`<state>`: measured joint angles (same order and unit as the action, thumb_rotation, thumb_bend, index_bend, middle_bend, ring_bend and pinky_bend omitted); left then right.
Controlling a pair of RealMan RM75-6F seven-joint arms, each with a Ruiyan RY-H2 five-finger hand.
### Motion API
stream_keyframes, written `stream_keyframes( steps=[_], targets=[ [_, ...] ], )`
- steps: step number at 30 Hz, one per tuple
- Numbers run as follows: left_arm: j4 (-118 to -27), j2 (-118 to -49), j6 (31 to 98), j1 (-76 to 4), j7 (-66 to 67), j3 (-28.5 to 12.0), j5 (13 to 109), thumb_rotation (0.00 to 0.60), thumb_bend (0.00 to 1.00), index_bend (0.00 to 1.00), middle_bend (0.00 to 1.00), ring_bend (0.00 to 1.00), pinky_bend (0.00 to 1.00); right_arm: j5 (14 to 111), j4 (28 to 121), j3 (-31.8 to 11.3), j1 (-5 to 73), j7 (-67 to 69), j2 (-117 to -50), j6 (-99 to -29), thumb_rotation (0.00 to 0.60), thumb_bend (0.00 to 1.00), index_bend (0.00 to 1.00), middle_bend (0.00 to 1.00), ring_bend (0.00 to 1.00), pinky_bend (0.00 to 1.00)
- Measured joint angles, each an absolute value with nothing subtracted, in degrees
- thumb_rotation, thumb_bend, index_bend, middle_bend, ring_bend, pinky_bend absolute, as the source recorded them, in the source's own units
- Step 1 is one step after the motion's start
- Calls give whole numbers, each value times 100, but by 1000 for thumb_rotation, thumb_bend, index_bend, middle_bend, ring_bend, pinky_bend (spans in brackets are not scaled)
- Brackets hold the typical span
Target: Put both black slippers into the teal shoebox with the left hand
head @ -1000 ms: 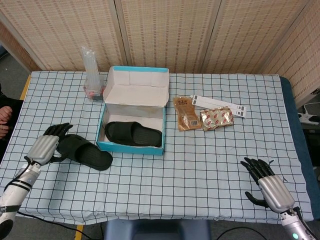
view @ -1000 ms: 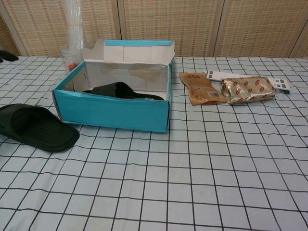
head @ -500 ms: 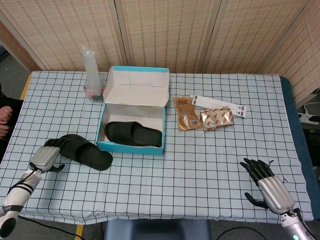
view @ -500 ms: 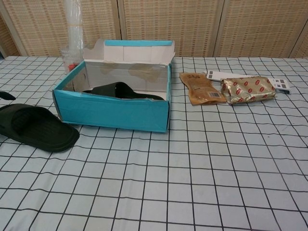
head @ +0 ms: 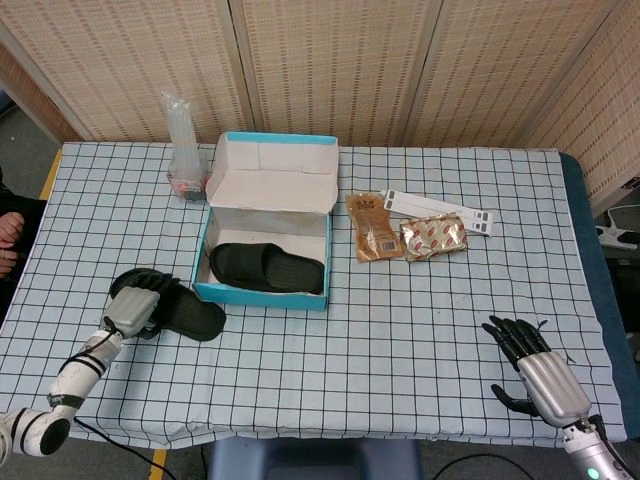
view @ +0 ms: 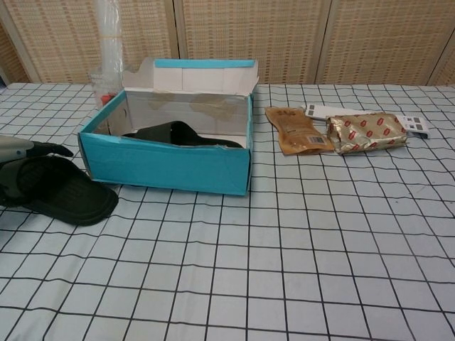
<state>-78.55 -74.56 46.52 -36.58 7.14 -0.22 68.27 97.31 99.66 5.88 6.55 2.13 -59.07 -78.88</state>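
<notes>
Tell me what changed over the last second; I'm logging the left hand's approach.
The left hand came down from above the slipper's outer end to lie over the loose slipper; a grip isn't visible. That slipper, the one in the shoebox and the right hand stayed put.

— What sort of place is this?
— A staged test room, not a lived-in home. Woven reed screen panels point(head: 330, 65) wall off the back, and the table point(head: 400, 330) wears a grid-checked cloth.
— Anything else?
— Odd props sit together: a teal shoebox point(head: 265, 225), snack packets point(head: 405, 240), a plastic-wrapped bundle point(head: 182, 150). Cables trail over the floor point(head: 25, 150) beside it.
</notes>
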Motion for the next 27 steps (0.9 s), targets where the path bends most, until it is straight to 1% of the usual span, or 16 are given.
stream_keyframes(
  steps=[7,10,11,13,15,18,20,21,22,27],
  targets=[
    [-7583,-7640,4416,-3708,822,-3,6757,600,346,0,0,0,32,9713,9967,576,653,203,-5902,-7897,600,217,0,0,0,0],
    [-7473,-7735,4380,-3700,889,18,6738,600,338,1,3,2,63,9712,9966,569,645,213,-5895,-7922,600,217,0,0,0,0],
    [-7453,-7758,4426,-3684,902,23,6762,600,336,18,22,13,81,9713,9964,568,644,216,-5893,-7924,600,217,0,0,0,0],
    [-7422,-7798,4548,-3648,902,24,6828,600,336,118,120,92,121,9712,9957,568,646,219,-5897,-7917,600,217,0,0,0,0],
    [-7359,-7861,4763,-3588,888,24,6954,600,339,245,269,225,181,9713,9952,571,652,216,-5903,-7897,600,217,0,0,0,0],
    [-7205,-7983,5114,-3476,754,29,7226,600,349,362,443,358,267,9720,9946,577,662,206,-5916,-7873,600,217,0,0,0,0],
    [-7070,-8062,5245,-3409,576,38,7397,600,357,440,531,422,314,9729,9952,582,661,201,-5916,-7877,600,217,0,0,0,0],
    [-7011,-8090,5268,-3384,496,44,7442,600,362,473,565,449,335,9733,9954,583,657,200,-5914,-7885,600,217,0,0,0,0],
    [-6950,-8114,5279,-3361,422,53,7480,600,366,486,578,462,347,9733,9956,584,653,200,-5912,-7891,600,217,0,0,0,0],
    [-6840,-8124,5330,-3250,244,92,7619,600,367,493,586,468,367,9730,9959,583,646,193,-5910,-7900,600,216,0,0,0,0]
  ],
)
